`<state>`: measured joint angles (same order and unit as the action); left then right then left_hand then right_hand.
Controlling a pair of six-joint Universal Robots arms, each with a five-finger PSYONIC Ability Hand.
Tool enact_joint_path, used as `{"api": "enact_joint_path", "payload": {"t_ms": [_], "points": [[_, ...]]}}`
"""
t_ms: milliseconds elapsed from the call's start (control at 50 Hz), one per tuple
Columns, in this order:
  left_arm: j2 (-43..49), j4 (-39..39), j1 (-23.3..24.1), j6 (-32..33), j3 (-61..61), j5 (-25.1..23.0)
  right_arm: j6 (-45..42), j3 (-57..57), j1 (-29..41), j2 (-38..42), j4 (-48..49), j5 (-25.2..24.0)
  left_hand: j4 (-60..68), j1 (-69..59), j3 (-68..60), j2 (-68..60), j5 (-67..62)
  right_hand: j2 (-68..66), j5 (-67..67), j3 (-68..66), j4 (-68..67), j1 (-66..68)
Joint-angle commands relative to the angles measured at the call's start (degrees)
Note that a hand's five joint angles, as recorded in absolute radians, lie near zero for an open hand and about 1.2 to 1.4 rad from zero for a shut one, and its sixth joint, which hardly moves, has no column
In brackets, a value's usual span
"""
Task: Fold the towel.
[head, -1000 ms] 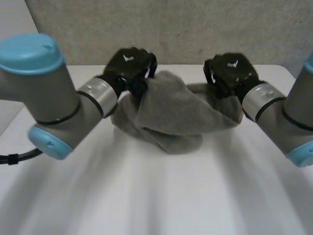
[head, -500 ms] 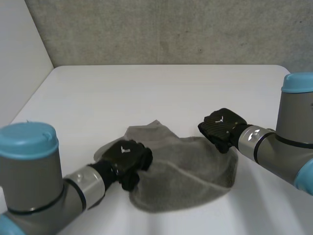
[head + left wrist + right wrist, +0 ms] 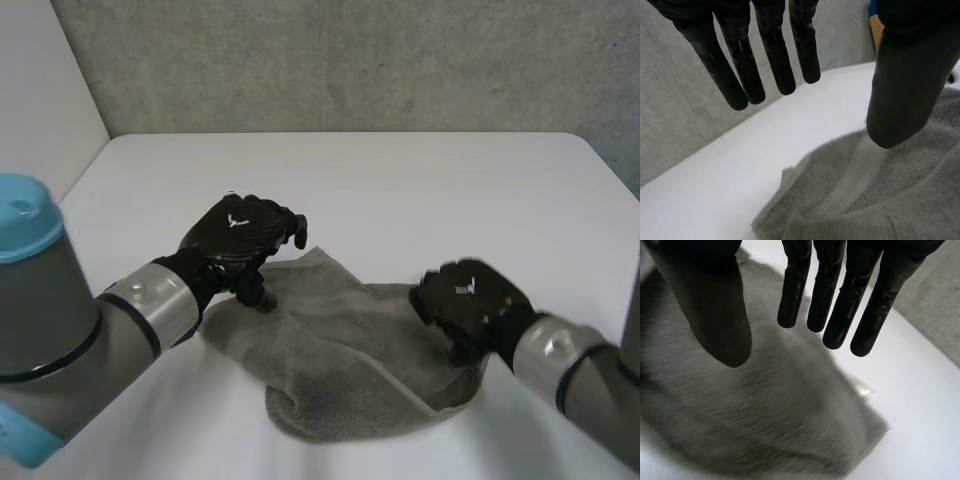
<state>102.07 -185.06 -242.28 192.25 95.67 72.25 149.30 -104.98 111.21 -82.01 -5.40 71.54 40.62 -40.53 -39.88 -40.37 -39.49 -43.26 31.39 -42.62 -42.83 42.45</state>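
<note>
Towel [image 3: 340, 370] — one, grey, rumpled on the white table [image 3: 400, 190]. Two hands: left hand [image 3: 238, 240] at its left edge, right hand [image 3: 470, 305] at its right edge — wrist views show both with fingers straight, holding nothing.

two grey arms, black hands

left arm [image 3: 60, 335] and right arm [image 3: 592, 388]: thick matte grey tubes. light-blue cap [image 3: 20, 215], rounded, closes the left arm's big joint. silver ring [image 3: 150, 300] at each wrist, edged by a thin black line; behind the ring grey tube, ahead of the ring the hand. left hand [image 3: 235, 238] and right hand [image 3: 470, 302]: black, weave-like sheen, small white mark [image 3: 234, 222] on the back. fingers [image 3: 775, 55] long, segmented, blunt rounded tips. thumb [image 3: 905, 90] thicker, smooth.
</note>
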Motion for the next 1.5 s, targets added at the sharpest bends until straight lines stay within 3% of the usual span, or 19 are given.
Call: {"api": "enact_joint_path", "payload": {"t_ms": [20, 120, 300, 540, 720, 840, 900, 940, 1040, 1180, 1240, 1280, 1300, 1340, 1360, 1400, 1500], "points": [[8.14, 2.77, 0.05, 0.23, -3.03, -0.18, -0.23, -11.04, -0.29, -5.53, 0.66, -3.51, -4.84, 4.75, 4.1, 4.59, 13.71, 7.94, -6.07, 7.31, 7.51, -7.13], [11.04, 5.84, -0.04, 1.72, -3.04, -0.79, -0.58, -16.39, -2.57, -7.38, 1.18, -6.93, -4.5, 4.41, 3.76, 4.25, 13.37, 22.73, -20.86, 22.1, 22.3, -21.92], [12.1, 6.46, -0.3, 9.28, -1.1, -1.59, -0.85, -20.0, -5.57, -6.94, 6.71, -8.96, -4.84, 4.75, 4.1, 4.59, 13.71, 21.07, -19.19, 20.43, 20.63, -20.26], [14.21, 8.31, -0.65, 10.25, -1.36, -1.59, -0.23, -20.01, -4.86, -2.37, 14.27, -8.52, 4.58, -4.66, -5.31, -4.82, 4.3, 17.71, -15.83, 17.07, 17.27, -16.9], [14.3, 9.28, -0.65, 10.25, -1.63, -1.5, -0.41, -18.07, -4.78, 2.64, 15.77, -8.35, 5.93, -6.02, -6.67, -6.18, 2.94, 4.08, -2.2, 3.44, 3.64, -3.27], [14.38, 9.63, -0.65, 10.34, -1.45, -1.5, -0.41, -16.58, -4.78, 3.35, 15.77, -8.08, 6.1, -6.18, -6.83, -6.35, 2.78, -15.27, 17.14, -15.9, -15.7, 16.08], [14.91, 9.63, -0.65, 11.13, -1.36, -1.32, -0.32, -15.0, -4.69, 3.26, 15.69, -7.73, 10.47, -10.56, -11.21, -10.72, -1.6, -27.38, 29.25, -28.02, -27.81, 28.19], [15.61, 9.71, -0.65, 13.14, -1.71, -0.71, -0.23, -12.99, -4.51, 3.08, 15.69, -7.03, 21.34, -21.43, -22.08, -21.59, -12.47, -36.43, 38.3, -37.06, -36.86, 37.24], [15.97, 9.19, -1.0, 16.66, -3.72, -0.53, -0.14, -8.16, -2.76, 3.08, 15.69, -5.54, 39.34, -39.43, -40.08, -39.59, -30.47, -36.74, 38.61, -37.38, -37.17, 37.55], [15.35, 9.19, -1.18, 16.58, -14.02, 2.81, -0.5, 3.29, 1.2, 3.17, 17.09, -1.31, 39.38, -39.47, -40.12, -39.63, -30.51, -36.74, 38.61, -37.38, -37.17, 37.55], [14.82, 8.66, -1.18, 14.82, -21.58, 6.15, -0.32, 10.83, 3.48, 2.38, 28.64, 4.11, 39.38, -39.47, -40.12, -39.63, -30.51, -36.74, 38.61, -37.38, -37.17, 37.55], [14.04, 6.04, -1.7, 8.71, -28.75, 9.91, -0.32, 12.5, 4.18, 2.03, 34.09, 5.79, 39.38, -39.47, -40.12, -39.63, -30.51, -36.74, 38.61, -37.38, -37.17, 37.55], [14.03, 6.02, -1.71, 8.67, -28.78, 9.93, -0.32, 12.51, 4.19, 2.03, 34.14, 5.8, 39.38, -39.47, -40.12, -39.63, -30.51, -36.74, 38.61, -37.38, -37.17, 37.55], [11.67, 2.09, -3.45, -1.3, -32.64, 13.86, -0.58, 15.49, 4.8, 1.5, 40.89, 8.35, 39.38, -39.47, -40.12, -39.63, -30.51, -36.74, 38.61, -37.38, -37.17, 37.55], [11.66, 2.07, -3.46, -1.35, -32.65, 13.88, -0.58, 15.5, 4.81, 1.5, 40.91, 8.35, 39.38, -39.47, -40.12, -39.63, -30.51, -36.74, 38.61, -37.38, -37.17, 37.55], [9.56, -0.38, -5.74, -10.62, -32.83, 15.72, -0.76, 19.61, 4.89, 2.46, 37.51, 8.44, 39.38, -39.47, -40.12, -39.63, -30.51, -36.74, 38.61, -37.38, -37.17, 37.55], [8.67, 0.13, -6.8, -16.99, -31.43, 15.55, -0.85, 24.8, 5.5, 7.98, 26.27, 7.74, 39.38, -39.47, -40.12, -39.63, -30.51, -36.74, 38.61, -37.38, -37.17, 37.55]]}}
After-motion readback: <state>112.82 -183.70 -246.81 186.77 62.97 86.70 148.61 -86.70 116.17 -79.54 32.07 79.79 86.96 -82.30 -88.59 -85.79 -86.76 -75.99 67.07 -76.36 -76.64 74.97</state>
